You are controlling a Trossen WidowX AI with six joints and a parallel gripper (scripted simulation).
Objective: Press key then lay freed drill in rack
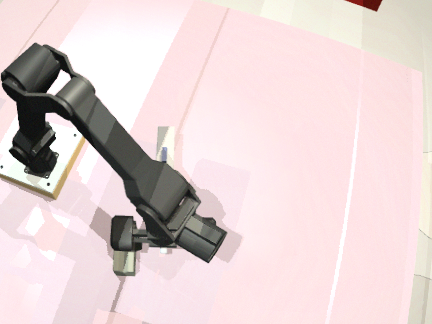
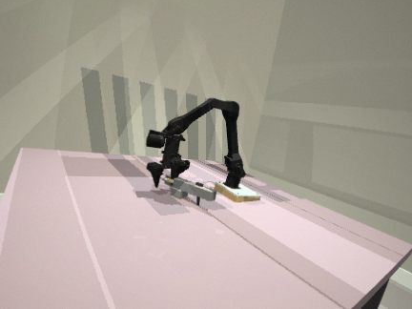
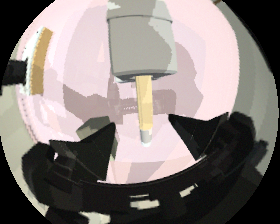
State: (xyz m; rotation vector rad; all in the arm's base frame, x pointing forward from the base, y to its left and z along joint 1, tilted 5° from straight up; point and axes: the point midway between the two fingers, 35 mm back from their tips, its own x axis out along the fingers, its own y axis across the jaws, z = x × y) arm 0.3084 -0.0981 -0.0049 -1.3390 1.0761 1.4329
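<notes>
- Your tool [image 1: 165, 235] [image 2: 165, 181] [image 3: 143, 121] is wide open, gripping nothing, at the holder's front end.
- The yellow drill [image 3: 144, 102] sticks out of the grey holder [image 1: 165, 135] [image 2: 193, 189] [image 3: 142, 45], between your fingertips.
- You have a blue tab [image 1: 164, 154] on top of the holder.
- A small greenish block [image 1: 124, 263] [image 3: 95, 127] sits near the holder's front end.

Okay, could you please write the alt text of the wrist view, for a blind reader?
Open end effector with its black fingers on either side of a tan rod with a pale tip, which sticks out of a grey cylindrical body.
</notes>
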